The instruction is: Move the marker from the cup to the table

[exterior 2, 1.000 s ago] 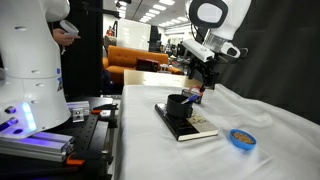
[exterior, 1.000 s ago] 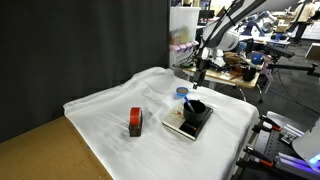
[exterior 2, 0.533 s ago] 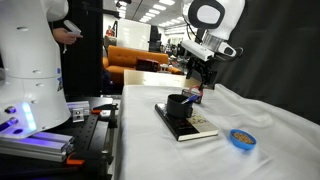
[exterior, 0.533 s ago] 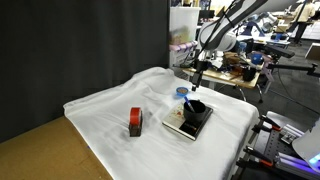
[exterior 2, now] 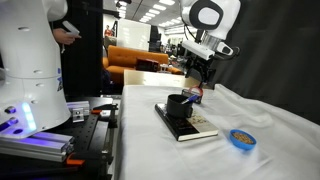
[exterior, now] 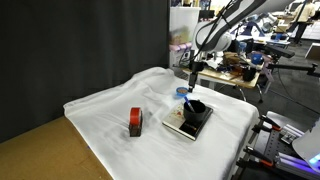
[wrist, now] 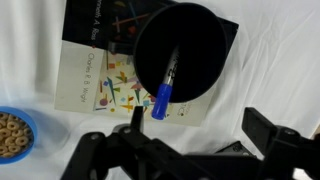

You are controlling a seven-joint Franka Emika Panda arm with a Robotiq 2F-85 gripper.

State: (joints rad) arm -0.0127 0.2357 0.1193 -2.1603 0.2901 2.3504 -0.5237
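Observation:
A black cup [wrist: 190, 40] stands on a book [wrist: 95, 80] on the white cloth-covered table. The marker [wrist: 165, 82], dark with a blue cap, leans inside the cup with its blue end over the rim. My gripper [wrist: 200, 128] is open and hangs above the cup, with the marker's blue end near one finger but not between the fingers. In both exterior views the gripper [exterior: 196, 70] [exterior 2: 203, 72] is above the cup [exterior: 195, 105] [exterior 2: 180, 102]. The blue cap [exterior 2: 194, 96] shows above the rim.
A blue bowl of cereal [wrist: 12, 135] [exterior 2: 240, 138] sits beside the book [exterior 2: 192, 126]. A red and black object [exterior: 135, 122] stands on the white cloth [exterior: 110, 110]. Cluttered lab benches lie beyond the table's far edge.
The gripper has moved slightly sideways. The marker and cup have not moved.

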